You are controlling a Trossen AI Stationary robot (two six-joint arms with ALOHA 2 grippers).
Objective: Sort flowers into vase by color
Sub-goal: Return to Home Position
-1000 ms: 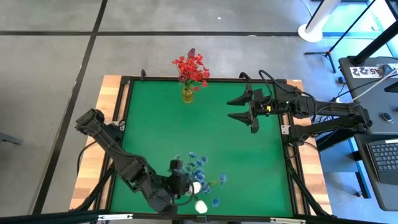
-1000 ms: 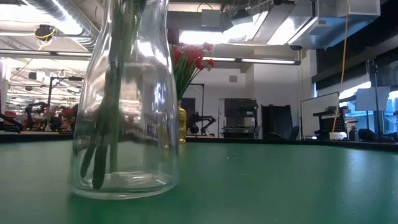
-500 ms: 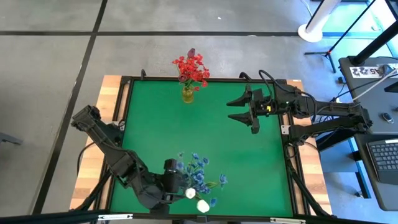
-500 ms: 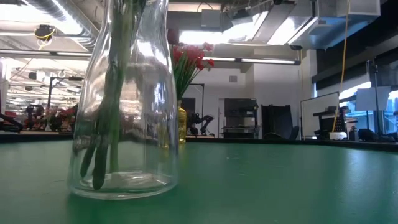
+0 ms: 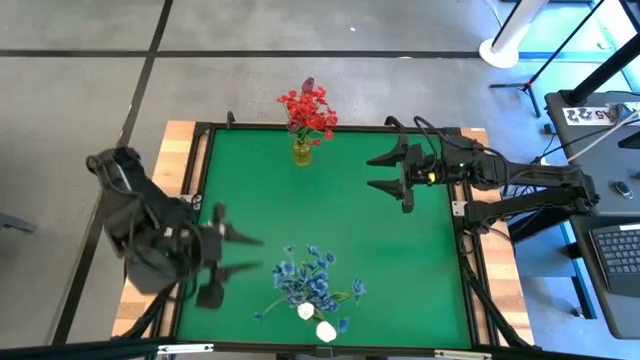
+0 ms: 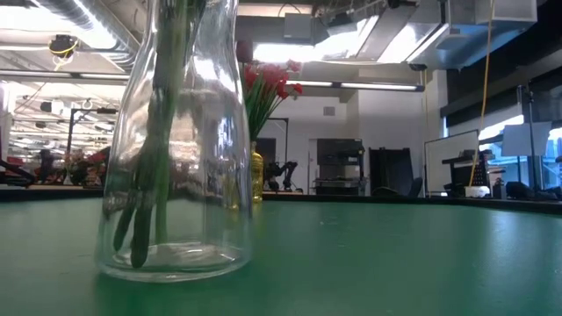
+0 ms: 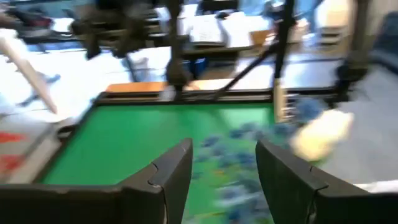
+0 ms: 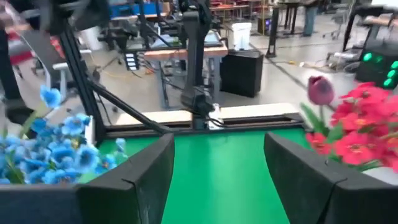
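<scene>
Now red flowers (image 5: 308,108) upright in the yellow vase (image 5: 302,152) at the far edge of the green surface (image 5: 340,225); blue flowers (image 5: 308,278) and white tulips (image 5: 325,330) together in the clear vase (image 6: 176,175) near the front edge. Left pincer (image 5: 240,253) by the left edge, fingers apart, gripping nothing. Right pincer (image 5: 372,173) over the right side, likewise spread and empty.

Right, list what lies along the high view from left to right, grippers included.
Left gripper → blue and white flowers → right gripper. The red flowers overlap the blue ones sideways, so they are left out.
</scene>
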